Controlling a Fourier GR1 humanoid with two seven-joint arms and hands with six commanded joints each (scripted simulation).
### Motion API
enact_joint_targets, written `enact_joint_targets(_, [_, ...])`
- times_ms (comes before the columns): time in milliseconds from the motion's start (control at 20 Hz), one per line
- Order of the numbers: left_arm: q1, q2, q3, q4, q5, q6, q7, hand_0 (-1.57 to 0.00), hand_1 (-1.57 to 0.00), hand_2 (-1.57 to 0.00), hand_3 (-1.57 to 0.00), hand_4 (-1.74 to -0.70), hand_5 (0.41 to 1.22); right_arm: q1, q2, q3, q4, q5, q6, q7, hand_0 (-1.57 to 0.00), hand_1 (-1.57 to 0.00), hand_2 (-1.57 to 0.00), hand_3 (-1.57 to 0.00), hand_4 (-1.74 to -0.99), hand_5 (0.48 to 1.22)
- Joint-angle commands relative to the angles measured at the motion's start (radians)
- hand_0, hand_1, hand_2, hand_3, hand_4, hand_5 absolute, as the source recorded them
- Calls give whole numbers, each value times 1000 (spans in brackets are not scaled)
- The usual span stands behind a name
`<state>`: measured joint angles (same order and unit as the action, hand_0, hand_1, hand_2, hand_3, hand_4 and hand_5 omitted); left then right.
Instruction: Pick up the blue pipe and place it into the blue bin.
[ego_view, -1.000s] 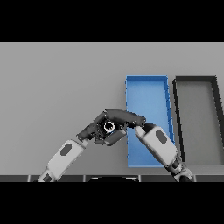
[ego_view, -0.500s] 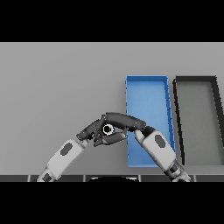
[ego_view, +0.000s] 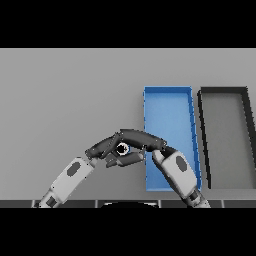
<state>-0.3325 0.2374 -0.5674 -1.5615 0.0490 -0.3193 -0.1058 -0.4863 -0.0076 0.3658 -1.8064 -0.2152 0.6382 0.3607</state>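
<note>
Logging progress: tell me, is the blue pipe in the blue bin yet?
Not yet. The blue pipe sits between both hands, left of the blue bin.

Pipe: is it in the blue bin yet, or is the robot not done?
Not done. The pipe is picked up: the left hand and right hand close round it, just left of the blue bin. Only its ring-shaped end shows between the fingers. Left to do: carry it over the bin's edge and let go. The black bin isn't needed.
</note>
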Motion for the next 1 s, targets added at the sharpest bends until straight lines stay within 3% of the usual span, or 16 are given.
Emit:
enact_joint_targets(0, [9, 2, 0, -2, 1, 9, 3, -205, -167, -171, -69, -912, 901, -6, 8, -7, -4, -8, 0, 23, -1567, -1567, -1567, -1566, -1484, 1215])
enact_joint_targets(50, [8, -3, -6, 3, -7, 21, 23, -163, -134, -137, -55, -880, 842, -7, 22, -5, -16, -6, 1, 55, -1568, -1568, -1568, -1567, -1484, 1216])
enact_joint_targets(150, [-4, -10, -3, 11, -16, 38, 53, -104, -85, -87, -35, -836, 754, 1, 31, -24, -8, 21, 9, 35, -1569, -1569, -1569, -1568, -1485, 1218])
enact_joint_targets(300, [5, -3, 8, 23, 1, 35, 41, -53, -43, -44, -17, -830, 659, 16, 47, -29, -21, 44, 22, 9, -1570, -1570, -1570, -1570, -1485, 1219])
enact_joint_targets(500, [28, -12, 11, 3, 37, 48, 150, -21, -17, -17, -7, -873, 612, 6, 73, -55, -6, 39, 24, 31, -1571, -1571, -1571, -1570, -1491, 1220])
enact_joint_targets(750, [36, -9, 6, 4, 24, 57, 163, -6, -5, -5, -1, -873, 543, -50, 120, -134, -3, -269, -59, 221, -1571, -1571, -1571, -1571, -1493, 1221])
enact_joint_targets(800, [38, -4, 8, -5, 30, 53, 153, -5, -4, -4, -1, -870, 535, -67, 108, -135, -6, -316, -93, 244, -1571, -1571, -1571, -1571, -1494, 1221])
enact_joint_targets(950, [46, -8, -2, 3, 19, 55, 167, -2, -1, -1, 0, -865, 515, -180, 34, -146, -6, -414, -197, 243, -1571, -1571, -1571, -1571, -1492, 1221])
